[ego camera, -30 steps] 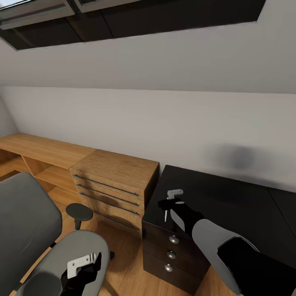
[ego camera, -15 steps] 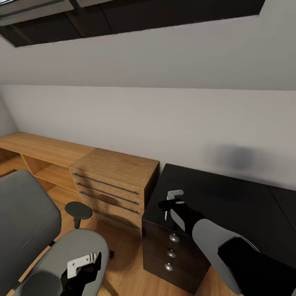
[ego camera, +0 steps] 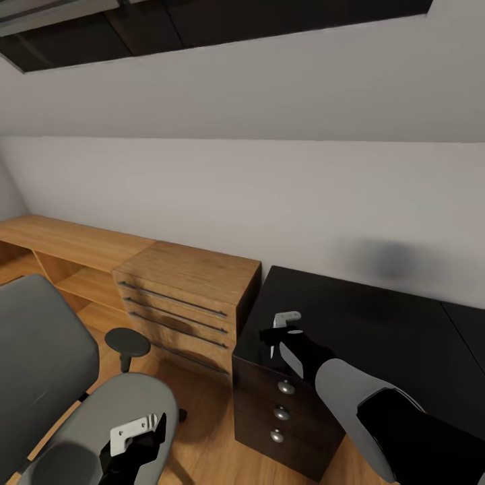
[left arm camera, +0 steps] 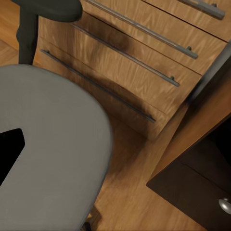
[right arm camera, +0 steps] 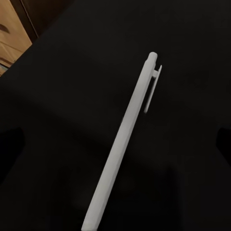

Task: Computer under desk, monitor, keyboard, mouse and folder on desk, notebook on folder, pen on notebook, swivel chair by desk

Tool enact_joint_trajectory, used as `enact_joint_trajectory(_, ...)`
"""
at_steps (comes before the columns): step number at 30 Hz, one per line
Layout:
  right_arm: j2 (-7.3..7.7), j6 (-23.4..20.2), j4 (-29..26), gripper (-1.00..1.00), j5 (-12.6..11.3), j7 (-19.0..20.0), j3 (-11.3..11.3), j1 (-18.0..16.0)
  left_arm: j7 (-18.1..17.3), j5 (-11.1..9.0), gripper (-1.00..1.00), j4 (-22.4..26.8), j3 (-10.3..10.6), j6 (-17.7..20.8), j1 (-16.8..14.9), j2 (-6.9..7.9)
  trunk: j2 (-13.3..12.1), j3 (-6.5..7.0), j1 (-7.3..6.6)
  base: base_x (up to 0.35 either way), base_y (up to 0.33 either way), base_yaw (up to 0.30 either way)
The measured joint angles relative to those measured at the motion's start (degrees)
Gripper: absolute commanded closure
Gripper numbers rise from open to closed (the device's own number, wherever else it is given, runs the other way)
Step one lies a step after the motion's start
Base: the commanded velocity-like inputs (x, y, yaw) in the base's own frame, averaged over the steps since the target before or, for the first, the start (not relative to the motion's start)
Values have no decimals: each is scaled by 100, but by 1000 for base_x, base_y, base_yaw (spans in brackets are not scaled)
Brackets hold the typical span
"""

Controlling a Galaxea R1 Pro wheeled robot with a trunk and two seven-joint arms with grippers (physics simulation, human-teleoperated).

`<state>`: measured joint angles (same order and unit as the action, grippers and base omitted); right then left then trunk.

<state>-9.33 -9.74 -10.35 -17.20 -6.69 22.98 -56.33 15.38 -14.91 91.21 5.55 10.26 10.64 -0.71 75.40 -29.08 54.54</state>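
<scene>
A robot's head camera looks down into a room with grey walls and a wood floor (ego camera: 202,431). At the lower right stands a black desk (ego camera: 377,330) with 3 drawers, each with a round silver knob. Beside it, across a narrow gap on its left, is a wooden cabinet (ego camera: 185,296) with long bar handles, and a low wooden shelf (ego camera: 60,249) runs further left along the wall.

The right gripper (ego camera: 273,340) hangs over the near left corner of the desk. A white pen (ego camera: 271,351) lies on the desk top below it, pointing toward the desk's front edge. In the right wrist view the pen (right arm camera: 122,144) lies slantwise across the dark desk top (right arm camera: 72,96), clip end away from the camera. The fingertips show faintly at the left and right edges, wide apart, so the pen is not held.

At the lower left is a grey swivel chair (ego camera: 101,417), with its backrest at the left edge and a round black armrest (ego camera: 128,342) nearby. The left gripper (ego camera: 135,438) hovers above the chair's seat. In the left wrist view the seat (left arm camera: 48,154) sits near the cabinet (left arm camera: 144,62); dark fingertips show at the left and right frame edges, so those jaws are wide open.
</scene>
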Motion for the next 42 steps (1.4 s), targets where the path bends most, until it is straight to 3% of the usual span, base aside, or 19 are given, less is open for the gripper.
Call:
enact_joint_trajectory(3, 0, -7, 0, -100, 2, 0, 0, 0, 1, 0, -100, 0, 1, 0, 0, 0, 120, -54, 66, 0, 0, 0)
enact_joint_trajectory(9, 0, -12, 0, -100, 4, 0, 0, 0, 0, 0, -100, 0, 1, 4, 0, -1, 122, -54, 67, 0, 0, 0)
enact_joint_trajectory(27, 0, -210, 0, -100, 6, 4, 0, -1, 1, 0, -100, 0, 0, 6, 0, 0, 843, -377, 461, 0, 0, 0)
enact_joint_trajectory(34, 0, -223, 0, -100, 6, 0, 0, -1, 1, 0, -100, 0, 0, 5, 0, 0, 844, -378, 462, 0, 0, 0)
enact_joint_trajectory(42, -2, -245, -135, -100, 7, 0, -18, -6, 0, 0, -100, 0, 0, 6, 1, 0, 1086, -484, 593, 0, 0, 0)
